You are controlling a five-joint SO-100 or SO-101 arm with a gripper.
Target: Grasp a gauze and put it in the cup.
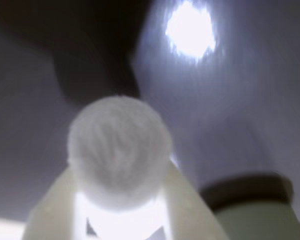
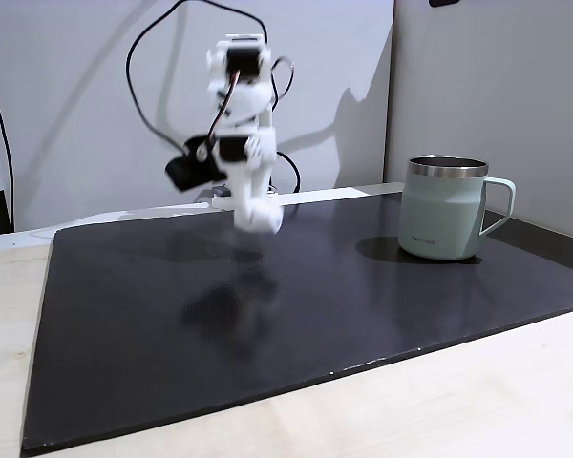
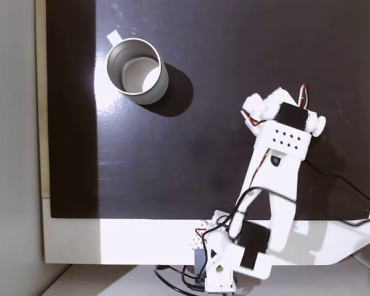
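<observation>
One fuzzy white gauze (image 1: 119, 150) roll

Wrist view sits right behind the gripper (image 1: 121, 220), very close, blurred, looking along the fingers over the dark mat (image 1: 240, 110), cup (image 1: 255, 210) at lower right. A fixed view stands low at the table's front edge, facing the arm (image 2: 244, 153) and back wall. The other fixed view looks straight down from above, arm base (image 3: 225, 271) at bottom. Both fixed views share mat, cup (image 2: 446, 208) and arm.
</observation>
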